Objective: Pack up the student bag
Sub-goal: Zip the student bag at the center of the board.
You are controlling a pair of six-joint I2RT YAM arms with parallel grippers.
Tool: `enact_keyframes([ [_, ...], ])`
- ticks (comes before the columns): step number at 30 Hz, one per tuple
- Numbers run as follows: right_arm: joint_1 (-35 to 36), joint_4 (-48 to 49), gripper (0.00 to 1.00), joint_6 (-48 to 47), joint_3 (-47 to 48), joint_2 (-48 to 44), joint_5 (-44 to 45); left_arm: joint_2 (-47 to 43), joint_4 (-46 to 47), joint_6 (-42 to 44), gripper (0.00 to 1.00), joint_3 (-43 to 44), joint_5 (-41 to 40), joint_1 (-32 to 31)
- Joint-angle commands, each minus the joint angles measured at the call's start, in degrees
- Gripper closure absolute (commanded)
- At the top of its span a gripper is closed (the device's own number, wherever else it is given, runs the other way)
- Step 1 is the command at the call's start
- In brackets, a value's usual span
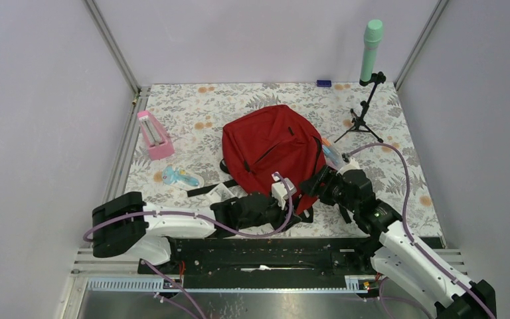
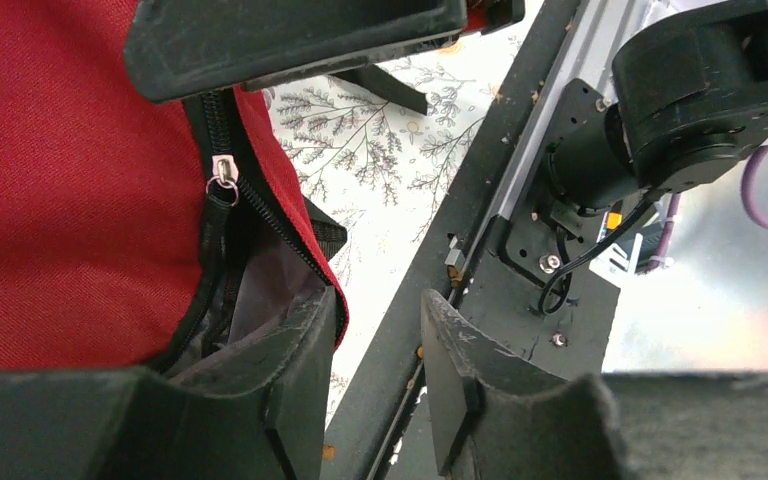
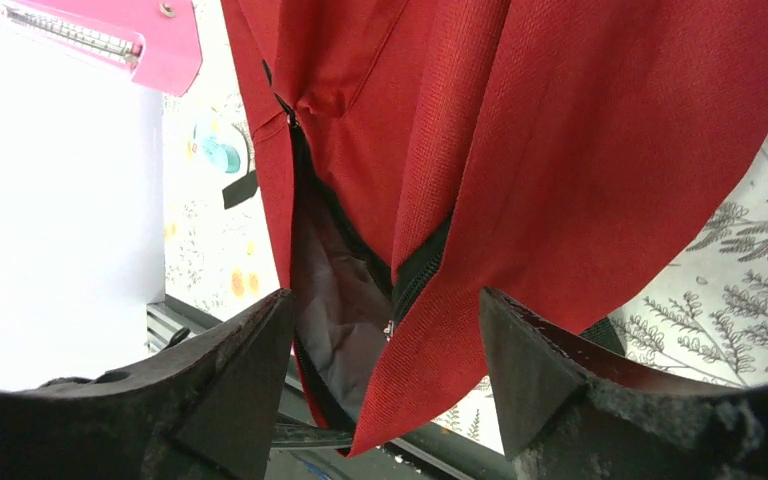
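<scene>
One red student bag (image 1: pixel 272 143) on the desk (image 1: pixel 398 166). Left of the bag: one pink case (image 1: pixel 154 135), one small blue-and-white thing (image 1: pixel 181 177). Behind the bag: one little blue block (image 1: pixel 324 84). Right of the bag: one black stand (image 1: pixel 366 109), one green tube (image 1: pixel 372 41). Two tools at the bag: left tool (image 2: pixel 380 335), right tool (image 3: pixel 385 320).

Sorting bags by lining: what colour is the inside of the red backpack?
Grey lining, clearest in the right wrist view.

Pink case (image 1: pixel 155 135) left — black tripod (image 1: pixel 369 101) back right.

No lettering, label, brand or number can be read anywhere.
</scene>
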Motion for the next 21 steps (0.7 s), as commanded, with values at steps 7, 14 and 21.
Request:
enact_keyframes([
  [7, 5.03, -0.37, 0.28, 5.26, -3.19, 4.07, 8.54, 4.08, 7.81, -1.51, 0.67, -0.57, -5.61, -4.81],
  [14, 6.21, 11.09, 0.58, 9.97, -7.27, 7.0, 8.34, 5.6, 8.49, -0.35, 0.67, -0.62, -8.06, -7.24],
  [21, 6.28, 23.61, 1.0, 13.92, -13.34, 1.96, 7.97, -1.17, 13.42, 1.16, 0.55, -7.59, -12.87, -8.15],
])
